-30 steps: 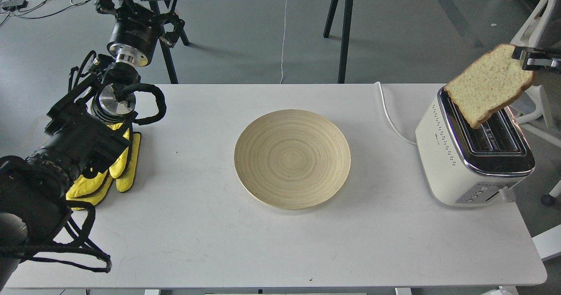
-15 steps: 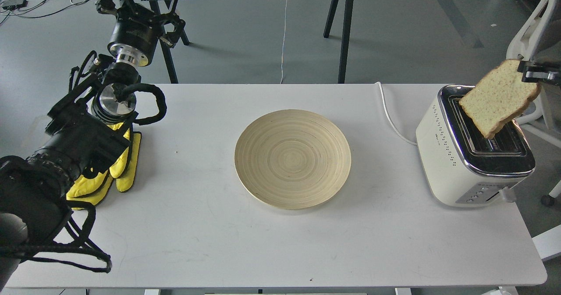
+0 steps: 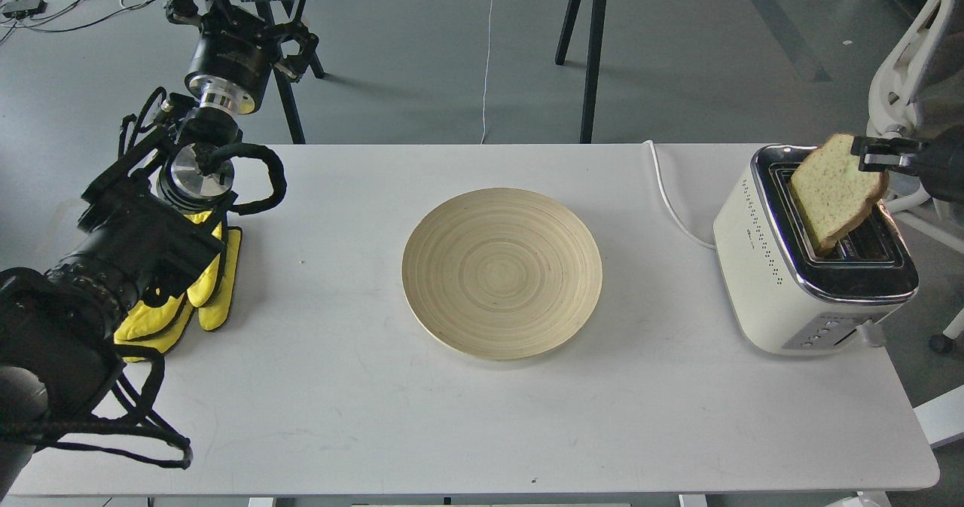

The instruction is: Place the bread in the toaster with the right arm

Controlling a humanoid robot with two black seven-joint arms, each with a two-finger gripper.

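Note:
The bread (image 3: 832,194) is a pale tan slice with a brown crust, tilted. Its lower corner sits in the left slot of the cream-white toaster (image 3: 783,281), which stands at the table's right end. My right gripper (image 3: 867,156) comes in from the right edge and is shut on the slice's upper right corner, just above the toaster's chrome top. My left gripper (image 3: 294,44) is far off at the upper left, beyond the table's back edge. It is dark and small, but its fingers can be told apart.
A round wooden plate (image 3: 502,272) lies at the middle of the white table (image 3: 376,416). Yellow gloves (image 3: 203,288) lie under my left arm. The toaster's white cord (image 3: 670,206) runs off the back edge. A white chair (image 3: 904,62) stands at the far right.
My right gripper has moved down and to the left with the bread. The slice has gone from hanging above the toaster to having its lower corner in the left slot.

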